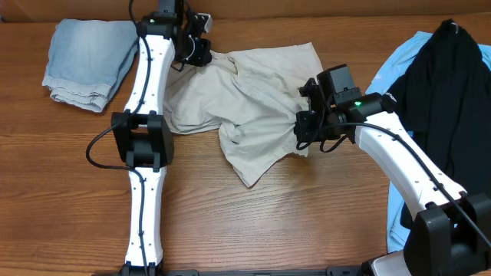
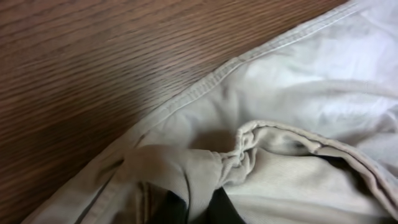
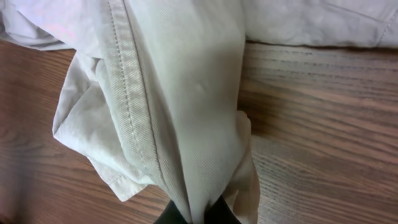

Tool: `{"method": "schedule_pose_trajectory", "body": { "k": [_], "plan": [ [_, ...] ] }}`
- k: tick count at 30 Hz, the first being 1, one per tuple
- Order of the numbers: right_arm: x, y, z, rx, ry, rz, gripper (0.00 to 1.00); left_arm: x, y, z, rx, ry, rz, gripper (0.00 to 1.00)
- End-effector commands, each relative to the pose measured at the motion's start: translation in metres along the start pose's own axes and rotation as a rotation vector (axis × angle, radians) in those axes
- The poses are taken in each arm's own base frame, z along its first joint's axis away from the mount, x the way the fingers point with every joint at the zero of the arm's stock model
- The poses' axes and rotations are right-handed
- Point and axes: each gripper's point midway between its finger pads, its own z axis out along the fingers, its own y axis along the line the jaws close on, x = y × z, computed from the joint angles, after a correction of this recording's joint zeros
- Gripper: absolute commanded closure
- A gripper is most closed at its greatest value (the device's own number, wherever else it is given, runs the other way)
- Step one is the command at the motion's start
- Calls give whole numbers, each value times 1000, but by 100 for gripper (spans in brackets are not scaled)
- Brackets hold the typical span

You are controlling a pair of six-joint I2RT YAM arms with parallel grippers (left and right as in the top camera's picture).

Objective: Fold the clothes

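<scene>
Lying crumpled across the middle of the desk (image 1: 268, 222), the beige clothes (image 1: 253, 100) are gripped at two places: the left hand (image 1: 201, 54) is clamped on a bunched edge at the far side, and the right hand (image 1: 304, 126) is pinched shut on a hemmed fold at the right side. No neat fold is seen yet; spreading flat and folding are judged to remain.

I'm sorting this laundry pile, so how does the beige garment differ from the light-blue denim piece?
The beige garment lies rumpled and spread across mid-table; the denim piece sits folded compactly at the overhead view's upper left. The left gripper and right gripper each pinch the beige garment; the denim piece is untouched. Both lie on the wooden table.
</scene>
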Motion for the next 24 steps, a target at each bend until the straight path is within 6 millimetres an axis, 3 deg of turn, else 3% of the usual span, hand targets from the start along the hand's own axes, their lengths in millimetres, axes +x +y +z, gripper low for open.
{"method": "schedule_pose_trajectory", "body": {
  "k": [1, 6, 11, 17, 20, 24],
  "plan": [
    [-11, 2, -6, 3, -43, -11, 96, -11, 3, -13, -10, -36, 4, 96],
    [-30, 0, -19, 1, -100, -6, 96, -44, -3, -77, -40, -155, 32, 96],
    [-69, -6, -59, 11, -209, -31, 96, -83, -19, -187, -100, -367, 10, 96],
    [-112, -19, -140, 57, -358, -59, 96, -99, -62, -339, -135, -644, 6, 96],
    [-124, -26, -187, 87, -427, -57, 96, -92, -89, -405, -157, -756, 44, 96],
    [-128, -31, -249, 125, -511, -42, 96, -75, -125, -476, -186, -882, 95, 96]
  ]
}}
